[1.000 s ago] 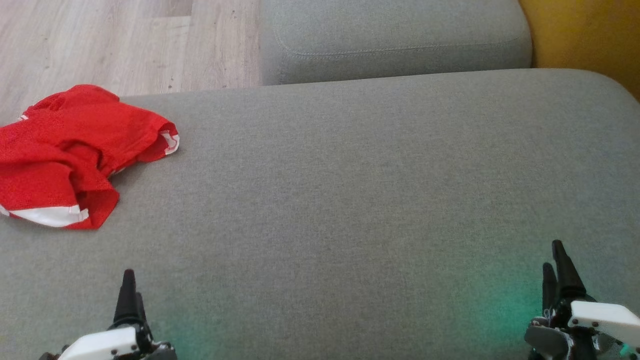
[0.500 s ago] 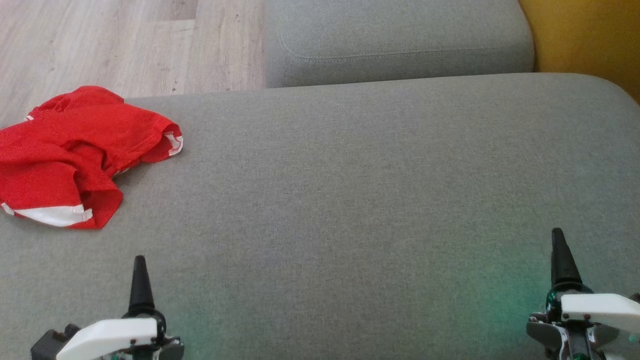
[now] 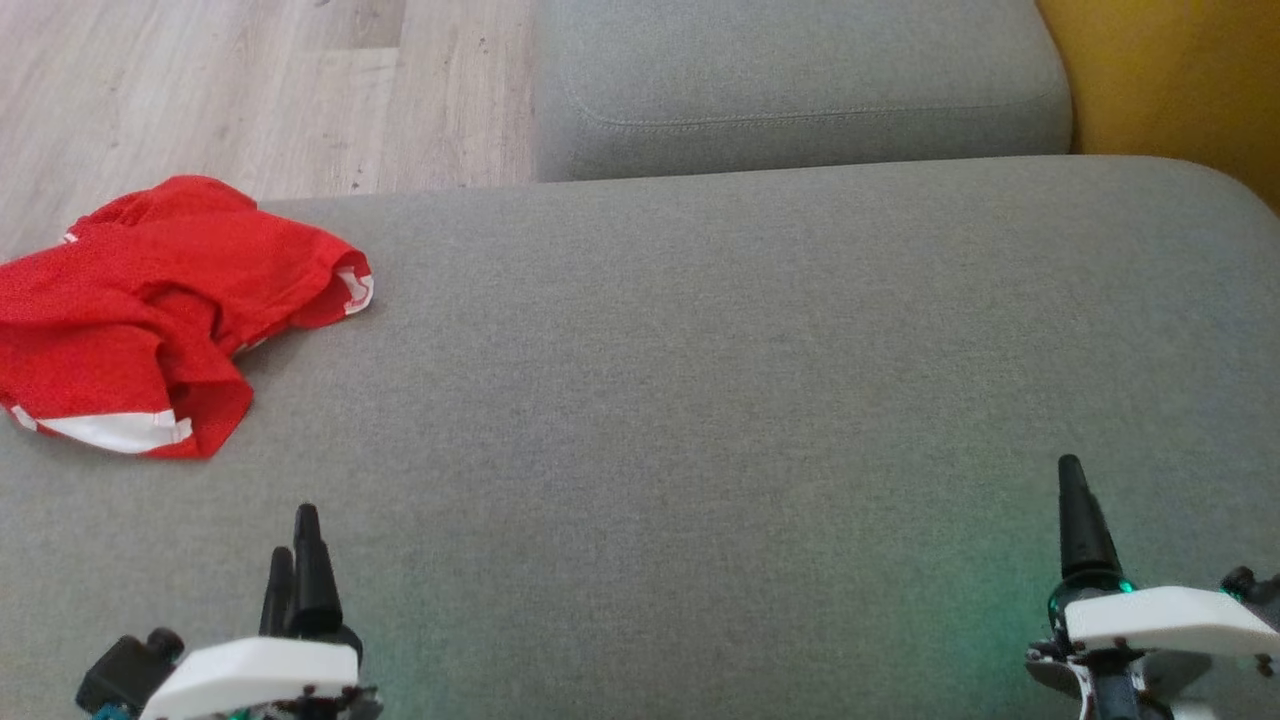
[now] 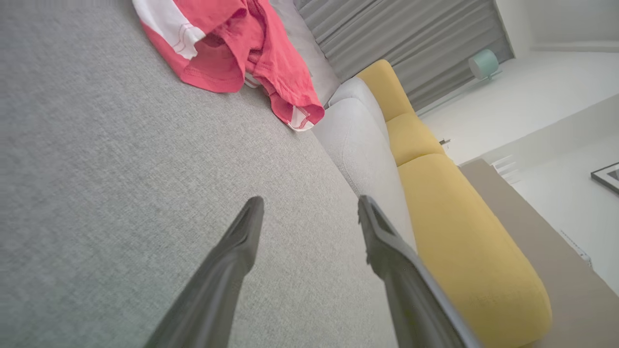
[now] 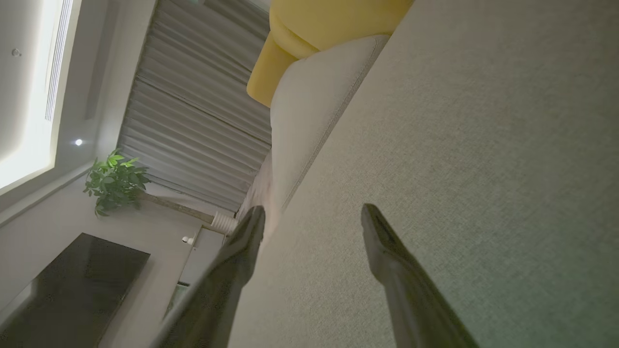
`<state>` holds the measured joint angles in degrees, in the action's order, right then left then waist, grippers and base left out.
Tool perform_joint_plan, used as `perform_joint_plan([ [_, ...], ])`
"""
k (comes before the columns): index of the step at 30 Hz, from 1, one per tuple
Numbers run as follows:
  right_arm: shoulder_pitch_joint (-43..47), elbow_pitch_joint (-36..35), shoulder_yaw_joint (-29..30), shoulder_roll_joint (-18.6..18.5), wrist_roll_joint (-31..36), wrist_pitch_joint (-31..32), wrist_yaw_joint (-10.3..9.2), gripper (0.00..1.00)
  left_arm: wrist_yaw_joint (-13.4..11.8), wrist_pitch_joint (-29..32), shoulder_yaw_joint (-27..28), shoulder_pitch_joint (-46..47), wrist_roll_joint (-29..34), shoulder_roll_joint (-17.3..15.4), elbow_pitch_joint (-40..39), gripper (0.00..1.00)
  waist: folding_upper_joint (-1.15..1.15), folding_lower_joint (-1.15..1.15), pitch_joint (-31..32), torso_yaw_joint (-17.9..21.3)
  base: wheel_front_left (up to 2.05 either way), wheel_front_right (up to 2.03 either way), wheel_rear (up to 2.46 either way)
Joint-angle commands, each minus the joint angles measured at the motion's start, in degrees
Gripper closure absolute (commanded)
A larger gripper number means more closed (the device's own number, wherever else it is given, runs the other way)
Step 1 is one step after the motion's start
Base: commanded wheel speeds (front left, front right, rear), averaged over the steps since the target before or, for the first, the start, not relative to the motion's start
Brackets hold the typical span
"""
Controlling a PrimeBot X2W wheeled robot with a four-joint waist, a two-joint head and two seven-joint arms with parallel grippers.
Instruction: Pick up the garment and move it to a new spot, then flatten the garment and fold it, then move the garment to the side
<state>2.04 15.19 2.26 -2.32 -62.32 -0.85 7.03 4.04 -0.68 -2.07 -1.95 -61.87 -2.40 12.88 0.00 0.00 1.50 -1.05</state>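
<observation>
On the sofa cushion (image 3: 700, 350), far left, the red garment (image 3: 150, 310) lay crumpled, untouched (every step seemingly still to do), the left gripper (image 4: 310, 200) and right gripper (image 5: 313, 209) both open, empty.

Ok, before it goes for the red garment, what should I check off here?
1. Left gripper open, nothing between its fingers: ok.
2. Right gripper open, nothing held: ok.
3. Red garment located, crumpled at the left edge of the grey seat: ok.
4. Garment apart from both grippers, not yet grasped: ok.
5. Bare room in the middle of the seat for a new spot: ok.
6. Whether the garment overhangs the seat edge: cannot tell.
</observation>
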Motion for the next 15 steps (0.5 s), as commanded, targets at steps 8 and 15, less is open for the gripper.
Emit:
perform_joint_plan([
  [8,-1.10,-2.24,-1.76,-0.28,8.02,-2.04,0.20,0.00,-0.53,-2.12,-1.22,-0.14,8.55,-0.76,-2.61,0.00,0.00,0.00,0.21,-0.40,0.00,0.00,0.00],
  [15,-0.82,-2.31,-2.62,-0.31,13.28,-3.23,0.22,0.00,-0.99,-3.32,-1.97,-0.75,13.76,-1.19,-2.93,0.00,0.00,0.00,0.30,-0.66,0.00,0.00,0.00],
])
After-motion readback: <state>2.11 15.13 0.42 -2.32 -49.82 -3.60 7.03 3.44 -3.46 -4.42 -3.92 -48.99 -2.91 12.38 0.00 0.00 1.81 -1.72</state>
